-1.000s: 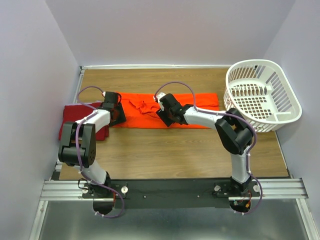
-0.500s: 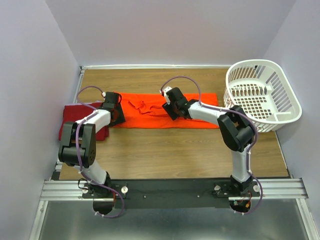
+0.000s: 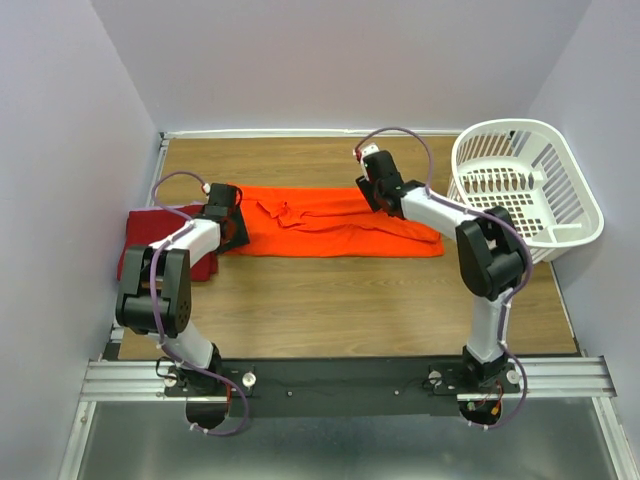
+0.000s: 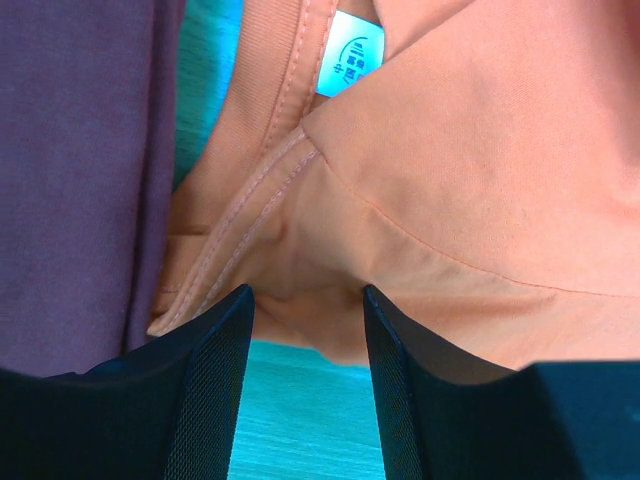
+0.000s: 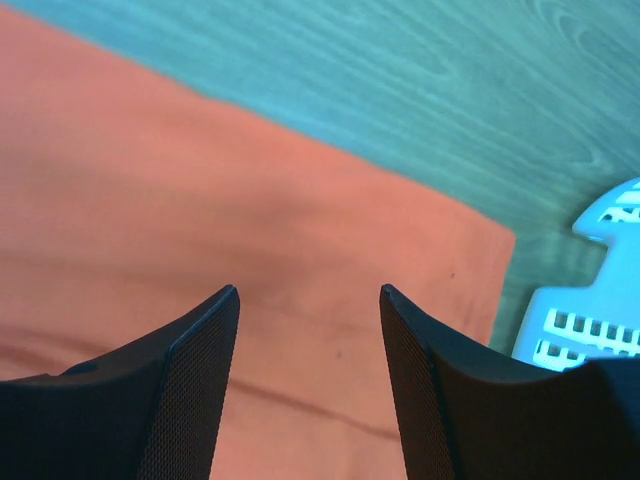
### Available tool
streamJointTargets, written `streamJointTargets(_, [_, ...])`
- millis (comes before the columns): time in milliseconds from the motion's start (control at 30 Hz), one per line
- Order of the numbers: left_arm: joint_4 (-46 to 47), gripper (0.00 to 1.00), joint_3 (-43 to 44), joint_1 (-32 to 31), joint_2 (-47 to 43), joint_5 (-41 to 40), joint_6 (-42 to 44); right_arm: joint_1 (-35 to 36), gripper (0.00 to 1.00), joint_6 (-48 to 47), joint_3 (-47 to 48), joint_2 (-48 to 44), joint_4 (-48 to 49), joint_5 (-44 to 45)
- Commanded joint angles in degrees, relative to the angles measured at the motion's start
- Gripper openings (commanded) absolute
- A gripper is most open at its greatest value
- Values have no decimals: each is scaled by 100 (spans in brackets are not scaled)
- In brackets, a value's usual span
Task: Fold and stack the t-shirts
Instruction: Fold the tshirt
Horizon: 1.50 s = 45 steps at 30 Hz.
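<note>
The bright orange-red t-shirt (image 3: 330,222) lies as a long flat strip across the middle of the table. Its white neck label (image 4: 350,62) shows in the left wrist view. The dark crimson t-shirt (image 3: 160,245) lies folded at the left edge and also shows in the left wrist view (image 4: 80,160). My left gripper (image 3: 234,226) is open at the orange shirt's left end, its fingertips (image 4: 235,310) on either side of the collar-side hem (image 4: 300,300). My right gripper (image 3: 378,194) is open and empty just above the orange shirt's far right part (image 5: 300,230).
The white lattice laundry basket (image 3: 525,190) stands at the back right, close to the right arm; its rim shows in the right wrist view (image 5: 600,320). Bare wooden table (image 3: 340,300) lies in front of the shirts. Walls close in the left, right and back.
My right gripper has moved from the shirt's middle to its far right part, towards the basket. The orange shirt's right half now lies flatter and more spread. The left arm has not moved.
</note>
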Motion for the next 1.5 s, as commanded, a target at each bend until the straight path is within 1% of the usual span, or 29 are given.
streamJointTargets(0, [-113, 56, -24, -2, -172, -181, 39, 69, 65, 258, -734, -890, 6, -626])
streamJointTargets(33, [-113, 56, -24, -2, -180, -173, 48, 78, 65, 293, -903, -1144, 6, -741])
streamJointTargets(133, [-105, 56, -24, -2, -198, -164, 48, 87, 68, 329, -1394, -1418, -29, -935])
streamJointTargets(267, [-96, 56, -33, -2, -207, -155, 48, 87, 72, 302, -1686, -1393, -134, -751])
streamJointTargets(400, [-104, 56, -50, -2, -233, -164, 39, 87, 75, 268, -1774, -1261, -178, -742])
streamJointTargets(833, [-96, 56, -68, -2, -242, -181, 57, 78, 75, -84, -1555, -672, -187, -724])
streamJointTargets(933, [-104, 56, -59, -2, -233, -181, 57, 78, 75, -146, -1502, -532, -178, -558])
streamJointTargets(1067, [-96, 56, -51, -2, -233, -190, 48, 34, 75, -163, -1318, -277, -170, -127])
streamJointTargets(1300, [-113, 56, -51, -2, -224, -252, 57, -264, 74, -452, -923, -136, -143, 400])
streamJointTargets(1467, [-113, 56, -33, -2, -198, -261, 74, -563, 74, -629, -817, -320, -143, 383])
